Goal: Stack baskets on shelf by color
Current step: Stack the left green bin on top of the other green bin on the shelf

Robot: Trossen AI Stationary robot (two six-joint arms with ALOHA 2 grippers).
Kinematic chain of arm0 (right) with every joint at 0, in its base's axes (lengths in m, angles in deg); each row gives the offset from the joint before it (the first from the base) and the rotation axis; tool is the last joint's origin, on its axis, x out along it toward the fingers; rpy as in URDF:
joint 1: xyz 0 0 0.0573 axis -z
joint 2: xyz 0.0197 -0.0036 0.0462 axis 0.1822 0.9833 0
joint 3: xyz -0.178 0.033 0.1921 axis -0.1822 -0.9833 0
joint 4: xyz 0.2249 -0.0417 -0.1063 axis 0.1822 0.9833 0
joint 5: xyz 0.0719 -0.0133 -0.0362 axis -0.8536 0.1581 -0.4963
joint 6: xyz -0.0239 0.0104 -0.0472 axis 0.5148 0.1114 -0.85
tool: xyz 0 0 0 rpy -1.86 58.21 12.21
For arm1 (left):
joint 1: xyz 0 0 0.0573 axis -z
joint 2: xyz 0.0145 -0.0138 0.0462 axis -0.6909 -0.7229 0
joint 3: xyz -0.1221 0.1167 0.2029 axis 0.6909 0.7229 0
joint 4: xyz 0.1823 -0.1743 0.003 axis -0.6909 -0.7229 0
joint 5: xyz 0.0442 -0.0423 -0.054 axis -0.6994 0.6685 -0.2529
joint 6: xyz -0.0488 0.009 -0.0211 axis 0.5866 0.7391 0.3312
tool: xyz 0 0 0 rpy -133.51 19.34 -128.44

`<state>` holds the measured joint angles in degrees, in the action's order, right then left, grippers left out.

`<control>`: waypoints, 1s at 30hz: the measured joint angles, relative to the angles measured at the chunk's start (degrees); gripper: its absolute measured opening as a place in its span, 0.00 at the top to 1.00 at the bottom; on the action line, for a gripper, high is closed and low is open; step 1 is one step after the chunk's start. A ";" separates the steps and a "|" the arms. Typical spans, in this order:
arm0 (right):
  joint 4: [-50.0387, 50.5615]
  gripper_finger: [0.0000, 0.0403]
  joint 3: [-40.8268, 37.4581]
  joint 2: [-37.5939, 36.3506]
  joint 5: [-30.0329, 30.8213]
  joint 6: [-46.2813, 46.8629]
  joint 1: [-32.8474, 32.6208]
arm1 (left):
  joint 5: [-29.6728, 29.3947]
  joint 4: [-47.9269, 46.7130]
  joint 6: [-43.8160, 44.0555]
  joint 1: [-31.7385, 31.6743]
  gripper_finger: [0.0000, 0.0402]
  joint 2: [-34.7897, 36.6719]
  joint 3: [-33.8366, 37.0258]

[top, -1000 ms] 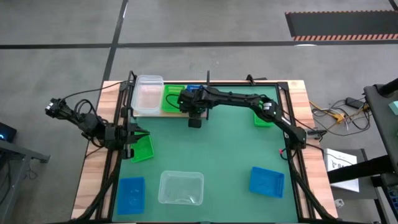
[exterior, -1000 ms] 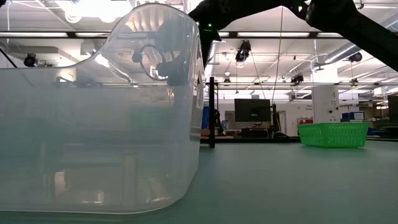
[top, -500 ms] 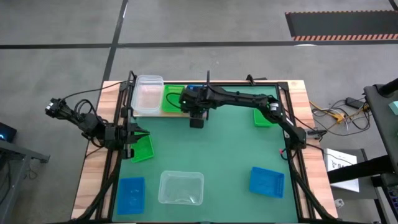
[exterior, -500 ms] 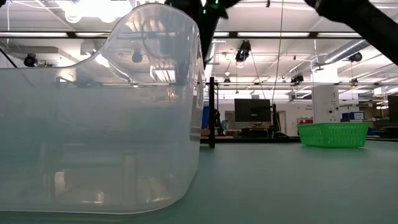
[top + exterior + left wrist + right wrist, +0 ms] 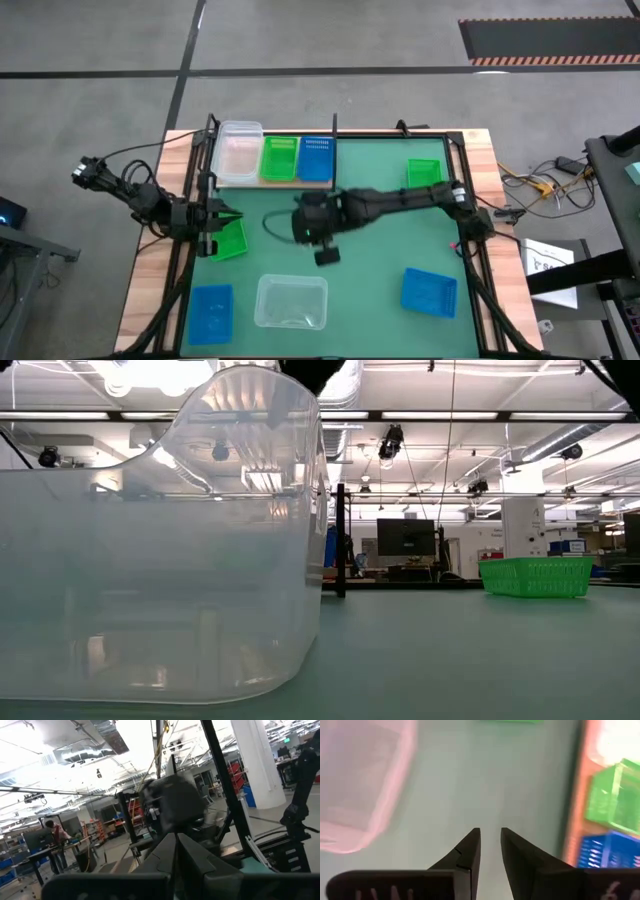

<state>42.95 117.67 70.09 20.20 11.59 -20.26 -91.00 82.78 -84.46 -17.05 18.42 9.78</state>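
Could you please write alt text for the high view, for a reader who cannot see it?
Seen from above, the right gripper hangs over the middle of the green mat, near a clear basket. One clear, one green and one blue basket sit in a row on the shelf; the left gripper waits at the left edge by a green basket.

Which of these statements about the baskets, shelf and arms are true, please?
1. Three baskets sit on the shelf: clear, green, blue. True.
2. The right end effector holds a blue basket. False: it is empty, over bare mat.
3. The left end effector is at the table's left edge, by a green basket. True.
4. A clear basket lies between two blue baskets at the front. True.
5. No green basket lies right of the shelf. False: one lies there.
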 joint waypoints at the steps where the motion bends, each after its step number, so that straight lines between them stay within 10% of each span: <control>1: -0.02 0.83 -0.07 0.00 0.00 0.14 -1.15 | 0.00 0.57 0.58 0.00 1.00 -0.55 0.00; 15: -6.22 0.85 -8.93 -2.35 0.54 0.75 -10.45 | 0.02 7.45 2.66 0.00 1.00 -9.08 -0.35; 24: -42.20 0.89 -40.32 -17.32 3.26 -2.35 -11.76 | -0.04 9.47 7.82 0.00 1.00 -12.95 -0.84; 30: -70.30 0.89 -61.29 -26.51 5.02 -7.51 -11.58 | 1.12 -12.00 37.14 2.16 1.00 -15.60 -1.60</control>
<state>-27.35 56.38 43.58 25.23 4.08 -31.84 -89.88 70.78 -47.31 -14.89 2.82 8.18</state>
